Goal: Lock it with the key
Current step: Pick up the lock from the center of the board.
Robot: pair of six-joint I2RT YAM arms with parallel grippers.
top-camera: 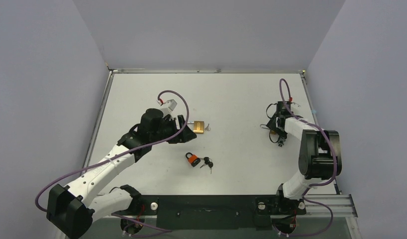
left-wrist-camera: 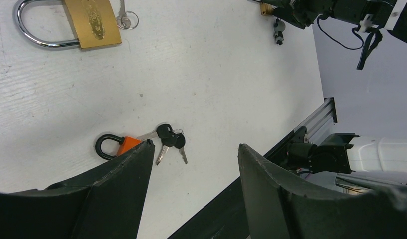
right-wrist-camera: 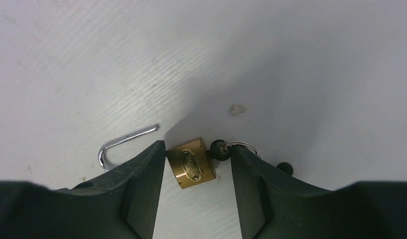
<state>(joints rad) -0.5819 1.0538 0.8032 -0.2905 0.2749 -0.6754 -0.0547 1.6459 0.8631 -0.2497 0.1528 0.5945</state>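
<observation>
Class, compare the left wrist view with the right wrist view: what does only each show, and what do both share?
Left wrist only: the large brass padlock, and the orange padlock with its black keys. Right wrist only: the small brass padlock close up, shackle open, key inserted, the right gripper straddling it. Shared: the white table; a brass speck far off in the left wrist view may be that small padlock.
</observation>
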